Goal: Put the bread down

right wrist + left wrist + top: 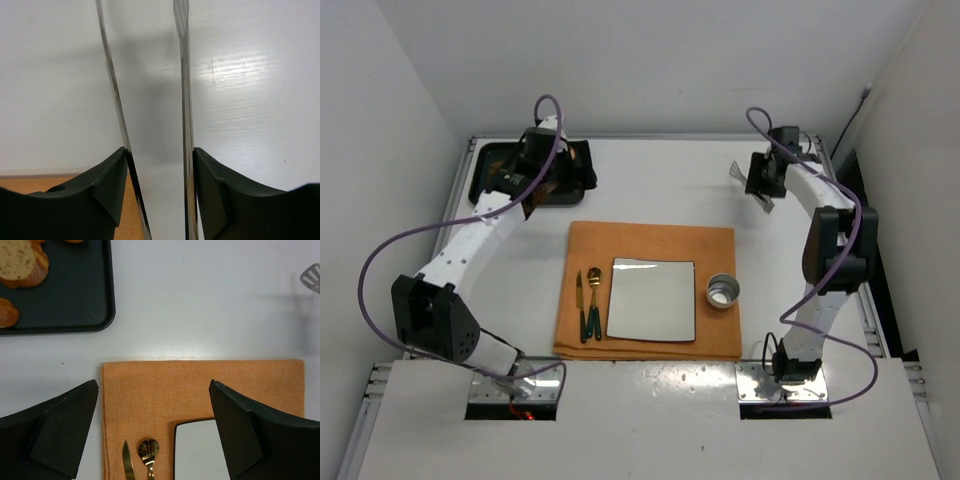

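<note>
Thin shiny metal tongs (184,60) clamped in right end effector (159,155); left end effector (154,385) released. Woven orange mat (270,380) partly hidden by fingers; crusty slices (17,262) on dark tray (75,305) cut off.

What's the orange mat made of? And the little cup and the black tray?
The orange mat looks like woven cloth: a fine weave shows up close. The little cup looks like shiny bare metal, with a bright silvery rim. The black tray is smooth and matte, maybe plastic or coated metal; its look doesn't settle which.
</note>
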Tool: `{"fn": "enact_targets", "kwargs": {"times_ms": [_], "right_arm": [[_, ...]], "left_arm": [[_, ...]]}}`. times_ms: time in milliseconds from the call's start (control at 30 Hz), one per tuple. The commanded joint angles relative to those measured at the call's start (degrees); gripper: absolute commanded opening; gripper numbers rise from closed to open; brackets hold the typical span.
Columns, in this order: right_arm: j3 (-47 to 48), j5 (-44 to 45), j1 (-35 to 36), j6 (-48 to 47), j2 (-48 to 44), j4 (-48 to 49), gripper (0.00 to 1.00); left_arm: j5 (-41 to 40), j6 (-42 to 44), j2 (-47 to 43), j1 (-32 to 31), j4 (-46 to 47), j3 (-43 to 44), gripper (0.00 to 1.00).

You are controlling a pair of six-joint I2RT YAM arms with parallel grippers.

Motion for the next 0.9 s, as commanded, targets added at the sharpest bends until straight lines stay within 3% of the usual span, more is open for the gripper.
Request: {"fn": "enact_targets", "kwargs": {"times_ms": [0,267,433,567,733,867], "right_arm": [[7.66,-4.47,1.62,1.44,-4.75,-5.02,0.53],[15.75,-9.3,7.86,2.5,-5.29,-8.72,0.52],[22.61,-10.98,16.19,2.5,-3.8,-9.86,0.52],[33.91,-9.58,23.41,2.5,1.73,-11.0,0.52],[51.84,-7.56,31.23,0.66,14.98,-13.38,0.52],[56.99,-7.03,33.71,0.65,20.63,-8.57,0.52]], "left_arm": [[-0.89,-0.54,-4.98,0.75,-0.69,2.93,1.0],[-2.12,-2.21,-8.86,3.74,-1.21,3.98,1.0],[-5.28,-4.49,-11.49,5.67,-2.79,3.98,1.0],[-6.43,-5.99,-11.5,8.31,-4.91,4.77,1.0],[-4.33,-8.09,-12.63,12.79,-6.31,4.77,1.0],[-3.79,-9.51,-13.78,15.07,-6.84,4.77,1.0]]}}
